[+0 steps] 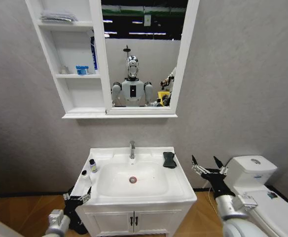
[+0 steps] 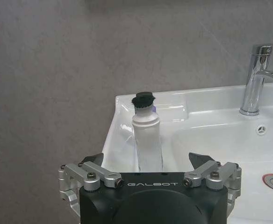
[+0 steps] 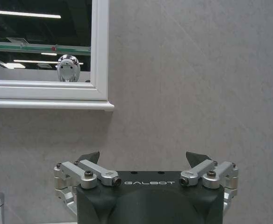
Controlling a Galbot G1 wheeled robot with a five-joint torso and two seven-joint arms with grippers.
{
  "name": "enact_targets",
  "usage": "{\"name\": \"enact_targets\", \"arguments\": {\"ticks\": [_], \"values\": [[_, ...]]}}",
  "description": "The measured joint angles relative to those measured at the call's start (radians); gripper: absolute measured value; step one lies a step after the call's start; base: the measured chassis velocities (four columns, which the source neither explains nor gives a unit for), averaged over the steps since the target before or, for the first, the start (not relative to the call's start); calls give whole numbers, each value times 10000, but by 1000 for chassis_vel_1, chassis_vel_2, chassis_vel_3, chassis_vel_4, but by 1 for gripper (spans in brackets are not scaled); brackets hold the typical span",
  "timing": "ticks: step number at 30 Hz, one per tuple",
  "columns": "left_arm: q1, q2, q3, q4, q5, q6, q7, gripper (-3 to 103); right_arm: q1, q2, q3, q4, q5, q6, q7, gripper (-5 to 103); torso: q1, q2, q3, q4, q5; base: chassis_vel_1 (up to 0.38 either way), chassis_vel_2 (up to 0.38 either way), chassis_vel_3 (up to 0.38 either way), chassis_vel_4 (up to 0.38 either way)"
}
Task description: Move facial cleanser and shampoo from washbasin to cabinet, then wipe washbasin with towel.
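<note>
Grey wall backed the white washbasin [image 1: 181, 190], with the cabinet [image 1: 80, 59] hung above it to the left. One white bottle with a dark cap [image 2: 147, 135] stood on the basin's left ledge, a second small bottle [image 1: 84, 174] near it, probably the shampoo and cleanser. Set low at the front-left corner, the left gripper [image 2: 148, 165] faced the bottle, jaws wide, lined up for a grasp. Held raised beside the basin's right edge, the right gripper [image 1: 207, 164] was open too. A black towel [image 1: 169, 159] lay at the basin's back-right corner.
</note>
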Motion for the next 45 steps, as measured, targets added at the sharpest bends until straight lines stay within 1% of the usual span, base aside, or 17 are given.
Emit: {"name": "enact_targets", "arguments": {"ticks": [4, 5, 8, 12, 16, 23, 27, 32, 33, 34, 36, 38, 39, 40, 41, 42, 45], "values": [[-760, 304, 600, 322, -272, 235, -205, 100, -160, 51, 111, -145, -54, 337, 13, 100, 0, 0, 0, 0, 1, 0, 0, 0, 0], [-760, 304, 600, 322, -272, 235, -205, 100, -160, 51, 111, -145, -54, 337, 13, 100, 0, 0, 0, 0, 1, 0, 0, 0, 0], [-1327, 473, 1002, 688, -342, 323, -443, 100, -180, 110, 116, -180, -98, 376, 36, 100, 0, 0, 0, -1, 0, 0, 0, 0, 0], [-1884, 634, 1317, 1011, -660, 370, -617, 100, -246, 176, 199, -180, -130, 434, 39, 100, 0, 0, 0, -1, -1, 0, 0, 0, 0], [-2305, 749, 1367, 1319, -754, 408, -668, 100, -311, 272, 231, -177, -219, 486, 54, 100, 0, 0, 1, -1, 0, 0, 0, 0, 0], [-2508, 809, 1247, 1674, -743, 447, -676, 100, -496, 402, 296, -87, -343, 576, 134, 100, 0, 0, 0, 0, 0, 0, 0, 0, 0], [-2263, 720, 1240, 1591, -655, 467, -663, 100, -587, 477, 368, -70, -357, 660, 162, 100, 0, -1, 0, 2, -1, 0, 0, 0, 0], [-2306, 703, 1336, 1591, -590, 469, -657, 101, -683, 473, 449, -34, -296, 688, 207, 100, -1, 0, 0, 0, 0, 0, 0, 0, 0], [-2355, 699, 1370, 1607, -587, 472, -678, 96, -685, 454, 479, -19, -282, 688, 210, 100, -1, 0, 0, 0, 1, 0, 0, 0, 0], [-2355, 699, 1370, 1607, -587, 472, -678, 96, -685, 454, 479, -19, -282, 688, 210, 100, -1, 0, 0, 0, 1, 0, 0, 0, 0], [-2404, 687, 1429, 1626, -587, 485, -705, 86, -675, 433, 512, 6, -256, 685, 222, 100, 0, 0, 0, 0, 0, 0, 0, 0, 0], [-2411, 677, 1447, 1626, -588, 489, -710, 86, -671, 425, 516, 27, -234, 673, 229, 100, 0, 0, 0, 0, 0, 0, 0, 0, 0], [-2411, 654, 1467, 1620, -586, 493, -734, 75, -664, 416, 517, 33, -224, 662, 235, 100, -1, 0, 0, 0, 0, 0, 0, 0, 0], [-2390, 628, 1474, 1585, -568, 499, -780, 75, -652, 412, 517, 33, -221, 649, 236, 100, 0, 0, 0, 0, 0, 0, 0, 0, 0], [-2353, 592, 1474, 1533, -549, 503, -816, 70, -627, 413, 509, 28, -219, 622, 237, 100, -1, 0, 0, -1, 1, 0, 0, 0, 0], [-2353, 592, 1474, 1533, -549, 503, -816, 70, -627, 413, 509, 28, -219, 622, 237, 100, -1, 0, 0, -1, 1, 0, 0, 0, 0], [-2197, 495, 1439, 1351, -498, 514, -850, 53, -532, 435, 438, -16, -214, 545, 257, 100, -1, 0, 0, 0, 0, 0, 0, 0, 0]]}}
